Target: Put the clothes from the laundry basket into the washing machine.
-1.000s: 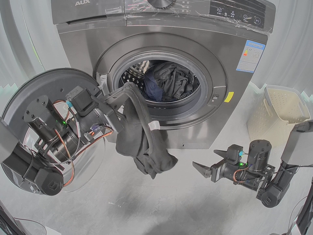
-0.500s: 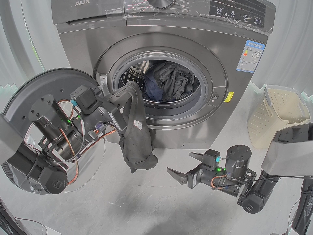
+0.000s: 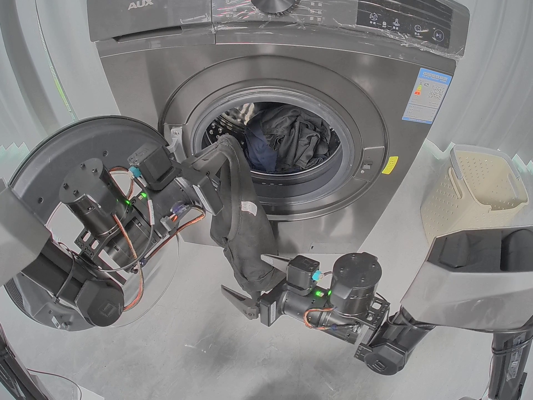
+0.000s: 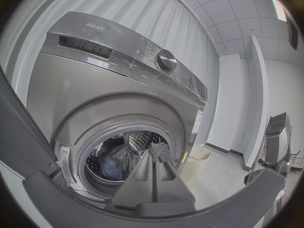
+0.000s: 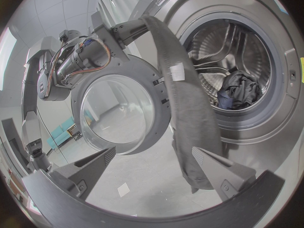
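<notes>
Head view: my left pincer (image 3: pixel 221 152) is clamped on the top edge of a dark grey garment (image 3: pixel 242 223). The garment hangs limp, white tag showing, just outside the washing machine (image 3: pixel 344 79) mouth. My right pincer (image 3: pixel 252 281), spread wide, sits low at the garment's hem, perhaps touching it. My left arm lies level before the open door (image 3: pixel 66 145). Dark clothes (image 3: pixel 288 137) lie in the drum.

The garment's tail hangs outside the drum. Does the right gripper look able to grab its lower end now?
Probably yes: the right gripper is open beside the lower end of the dark garment, with nothing between them.
</notes>
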Controlling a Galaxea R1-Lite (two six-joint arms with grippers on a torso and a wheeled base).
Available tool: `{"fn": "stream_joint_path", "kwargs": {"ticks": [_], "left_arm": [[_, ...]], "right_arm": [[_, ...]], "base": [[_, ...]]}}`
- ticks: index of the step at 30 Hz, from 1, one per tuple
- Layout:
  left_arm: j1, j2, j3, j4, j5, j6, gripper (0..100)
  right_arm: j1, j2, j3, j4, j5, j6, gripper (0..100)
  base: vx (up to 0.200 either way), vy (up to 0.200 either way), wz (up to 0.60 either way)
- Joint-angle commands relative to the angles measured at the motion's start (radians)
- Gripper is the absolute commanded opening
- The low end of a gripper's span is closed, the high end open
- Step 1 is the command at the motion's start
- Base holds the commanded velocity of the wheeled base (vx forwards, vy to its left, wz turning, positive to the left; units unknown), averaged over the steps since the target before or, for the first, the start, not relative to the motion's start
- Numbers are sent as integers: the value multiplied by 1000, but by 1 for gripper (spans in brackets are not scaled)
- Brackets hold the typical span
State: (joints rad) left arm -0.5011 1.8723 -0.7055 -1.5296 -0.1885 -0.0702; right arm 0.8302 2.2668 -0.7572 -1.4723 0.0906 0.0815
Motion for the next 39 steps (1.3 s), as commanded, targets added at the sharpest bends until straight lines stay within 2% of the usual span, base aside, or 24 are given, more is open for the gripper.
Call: {"fn": "stream_joint_path", "kwargs": {"ticks": [1,10,16,20,22,25,31,34,39], "left_arm": [[-4,14,-3,-1,1,0,0],[-11,14,-5,0,15,0,0],[-20,13,-5,-1,15,1,0],[-22,11,-5,-1,15,1,0],[-20,10,-5,-1,15,1,0],[-20,11,-5,-1,15,1,0],[-20,11,-5,-1,15,0,0],[-20,8,-6,-1,15,1,0],[-20,11,-6,-1,15,0,0]], "right_arm": [[36,66,-73,0,1,0,100],[76,160,-194,6,1,1,100],[18,252,-338,53,-8,-2,100],[-17,275,-393,73,-17,-9,100],[-34,283,-402,73,-20,-14,100],[-48,284,-402,73,-48,-16,100],[-80,275,-401,86,-55,-14,100],[-105,270,-404,93,-81,-16,100],[-134,269,-413,101,-86,-14,100]], "base": [[0,0,0],[0,0,0],[0,0,0],[0,0,0],[0,0,0],[0,0,0],[0,0,0],[0,0,0],[0,0,0]]}}
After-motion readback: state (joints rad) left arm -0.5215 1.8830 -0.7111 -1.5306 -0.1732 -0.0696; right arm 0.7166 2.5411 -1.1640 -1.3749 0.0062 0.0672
